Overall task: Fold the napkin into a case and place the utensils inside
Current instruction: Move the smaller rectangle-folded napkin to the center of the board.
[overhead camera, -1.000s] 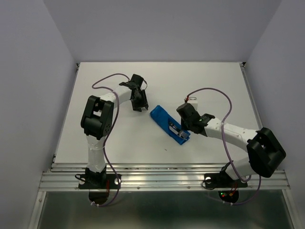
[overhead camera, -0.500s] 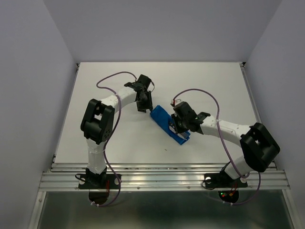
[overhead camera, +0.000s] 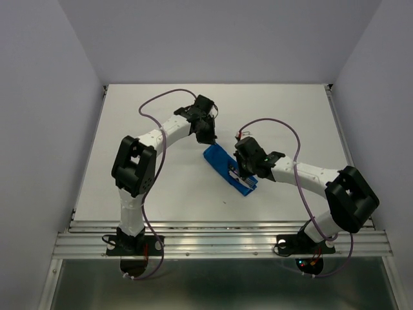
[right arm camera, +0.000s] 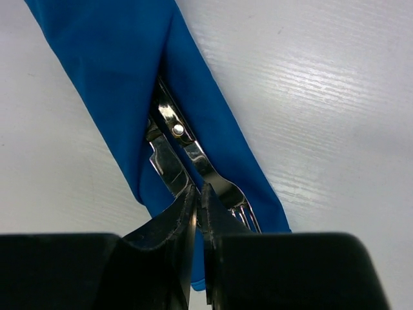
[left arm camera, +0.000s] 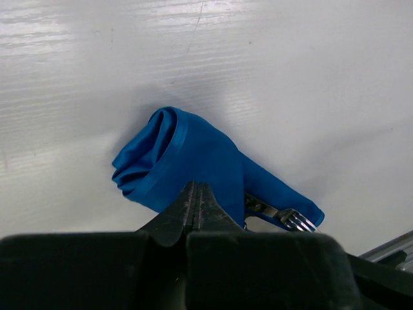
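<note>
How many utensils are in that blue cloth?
2: a knife and, just right of it in the right wrist view, a fork, both poking from the napkin's open end. Others may hide inside.

The white table (overhead camera: 290,116) carries 1 folded blue case (overhead camera: 217,159) lying diagonally near its middle.

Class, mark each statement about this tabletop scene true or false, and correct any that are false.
1. The fork and knife are tucked partly inside the blue napkin. True.
2. The left gripper has its fingers spread wide. False: they are pressed together.
3. The napkin lies fully unfolded. False: it is folded into a narrow pouch.
4. The fork's tines are uncovered. True.
5. The right gripper is far from the fork. False: its fingertips are right beside it.
</note>
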### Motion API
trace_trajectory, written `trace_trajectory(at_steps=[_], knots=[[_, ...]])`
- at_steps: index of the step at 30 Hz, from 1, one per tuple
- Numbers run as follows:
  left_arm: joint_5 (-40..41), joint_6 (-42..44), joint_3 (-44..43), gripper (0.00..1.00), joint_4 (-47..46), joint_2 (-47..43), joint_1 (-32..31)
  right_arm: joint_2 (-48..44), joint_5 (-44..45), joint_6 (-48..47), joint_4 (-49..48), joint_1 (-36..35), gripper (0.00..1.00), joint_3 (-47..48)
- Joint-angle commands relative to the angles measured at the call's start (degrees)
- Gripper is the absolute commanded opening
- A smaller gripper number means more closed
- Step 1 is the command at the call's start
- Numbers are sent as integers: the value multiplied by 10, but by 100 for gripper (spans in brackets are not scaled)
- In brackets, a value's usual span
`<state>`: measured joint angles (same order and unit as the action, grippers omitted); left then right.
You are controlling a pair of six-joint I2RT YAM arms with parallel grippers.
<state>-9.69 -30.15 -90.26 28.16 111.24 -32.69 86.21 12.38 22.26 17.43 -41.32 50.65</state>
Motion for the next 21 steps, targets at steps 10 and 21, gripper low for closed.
trace_trajectory(at_steps=[10, 21], knots=[[-9, 19, -98, 0, 14, 122, -4, 16, -90, -62, -30, -3, 29, 18], [3, 26, -111, 0, 25, 101, -4, 59, -76, -71, -41, -3, 35, 21]])
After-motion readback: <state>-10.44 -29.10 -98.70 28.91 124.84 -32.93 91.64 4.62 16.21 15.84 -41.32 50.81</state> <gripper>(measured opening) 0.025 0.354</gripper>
